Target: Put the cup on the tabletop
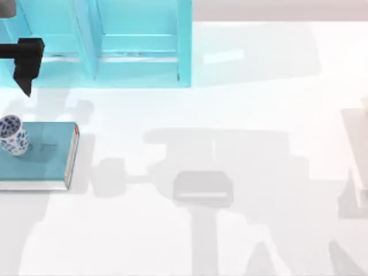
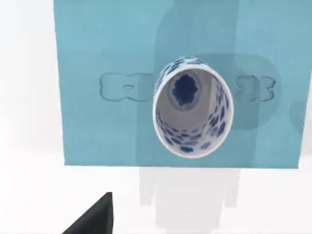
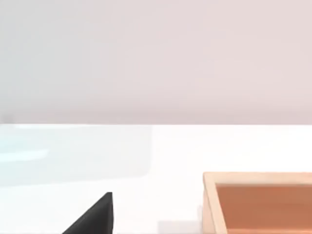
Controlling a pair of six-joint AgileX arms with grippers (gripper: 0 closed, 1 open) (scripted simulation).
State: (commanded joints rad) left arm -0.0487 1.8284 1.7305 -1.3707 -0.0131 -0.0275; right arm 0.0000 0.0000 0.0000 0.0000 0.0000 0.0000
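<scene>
- The small white cylindrical cup with blue speckled pattern [image 1: 12, 135] [image 2: 193, 107] stands upright, mouth open upward, on a teal hardcover book [image 1: 43, 154] at the left side.
- The large plain white glossy counter [image 1: 230, 172] lies flat, carrying the book; the cup does not touch it.

Tabletop [image 1: 241, 86]: white, glossy, flat. Teal book [image 1: 43, 158] lies flat at 9 o'clock, near left edge. Light-blue shelf [image 1: 115, 52] stands at 11 o'clock, along far edge. Wooden tray [image 3: 258, 204] rests on white surface in right wrist view.
</scene>
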